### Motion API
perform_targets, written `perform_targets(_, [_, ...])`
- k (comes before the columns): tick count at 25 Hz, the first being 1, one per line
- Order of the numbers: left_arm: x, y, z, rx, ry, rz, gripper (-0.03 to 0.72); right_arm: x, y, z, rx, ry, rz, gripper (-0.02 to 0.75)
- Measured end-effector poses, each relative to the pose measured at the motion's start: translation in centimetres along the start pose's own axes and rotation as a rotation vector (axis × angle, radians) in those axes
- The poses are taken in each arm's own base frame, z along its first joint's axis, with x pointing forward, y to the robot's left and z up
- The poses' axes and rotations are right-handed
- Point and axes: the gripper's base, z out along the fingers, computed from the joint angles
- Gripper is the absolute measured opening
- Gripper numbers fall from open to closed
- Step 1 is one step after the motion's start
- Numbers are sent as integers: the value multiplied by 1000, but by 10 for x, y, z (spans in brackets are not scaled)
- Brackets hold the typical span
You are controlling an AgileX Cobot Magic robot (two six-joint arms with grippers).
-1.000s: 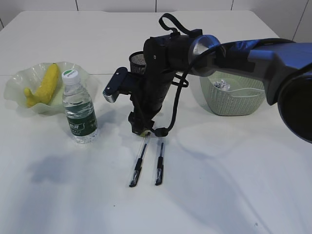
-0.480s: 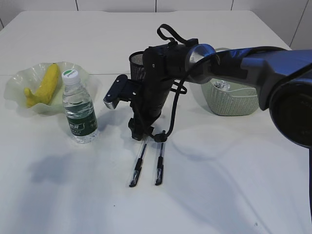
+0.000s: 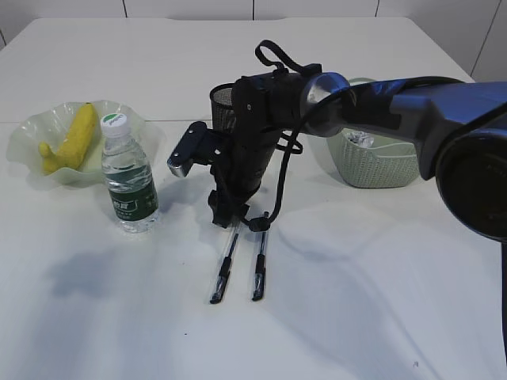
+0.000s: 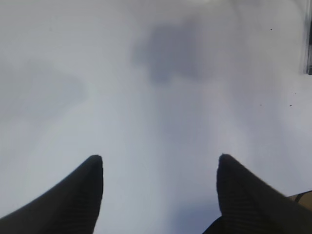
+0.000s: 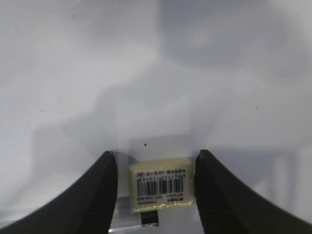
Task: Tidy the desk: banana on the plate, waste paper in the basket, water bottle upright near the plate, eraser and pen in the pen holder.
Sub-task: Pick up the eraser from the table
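Compared with one second ago, the right gripper sits lower in the exterior view, close above the upper ends of the two pens, and the yellowish item seen at its tip then is now hidden. The pen holder stands just behind the gripper, largely masked by the arm. Banana lies on the plate; the water bottle stands upright beside it, well to the gripper's left.

Left wrist view: the left gripper hangs wide open over bare table; only a dark sliver shows at the right edge.

Right wrist view: the eraser lies between the narrowly parted fingers. Contact cannot be confirmed. Recommended: close squarely on the eraser's flat sides, lift straight, clear the pens. Its lower end is in view.
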Motion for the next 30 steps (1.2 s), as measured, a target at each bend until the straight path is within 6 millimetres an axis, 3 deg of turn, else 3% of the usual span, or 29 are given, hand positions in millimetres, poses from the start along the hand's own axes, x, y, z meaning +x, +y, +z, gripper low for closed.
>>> perform_targets(16, [0, 0, 0, 0, 0, 1, 514, -1, 0, -1, 2, 1, -4, 218])
perform_targets(30, [0, 0, 0, 0, 0, 1, 514, 1, 5, -10, -48, 35, -1, 201])
